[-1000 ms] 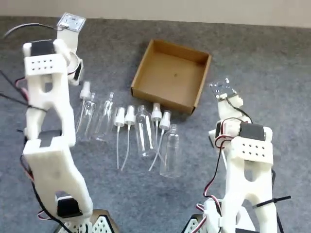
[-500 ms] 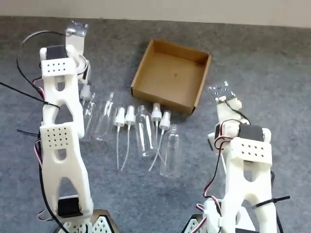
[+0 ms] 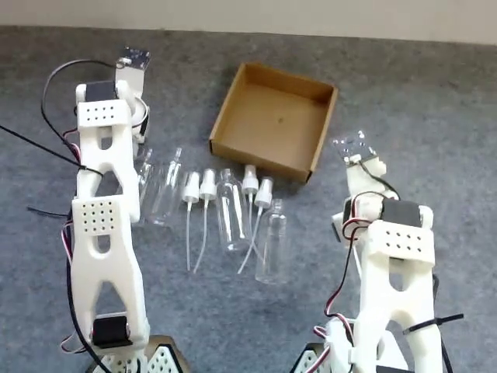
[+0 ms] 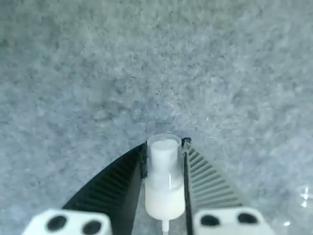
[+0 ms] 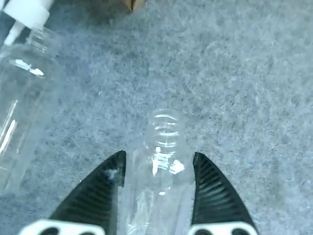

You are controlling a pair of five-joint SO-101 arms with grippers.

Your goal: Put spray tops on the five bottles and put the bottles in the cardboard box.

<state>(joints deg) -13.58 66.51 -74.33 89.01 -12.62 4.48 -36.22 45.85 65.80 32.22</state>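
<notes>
Grey carpet surface. Left gripper [image 4: 165, 143] fingers are clamped on 1 white spray top [image 4: 164, 176], left of the cardboard box [image 3: 272, 116] in the high view. Right gripper [image 5: 159, 157] fingers flank 1 uncapped clear bottle [image 5: 165, 132], apparently gripping it. Loose bottles [image 3: 231, 210] lie near the box.
</notes>
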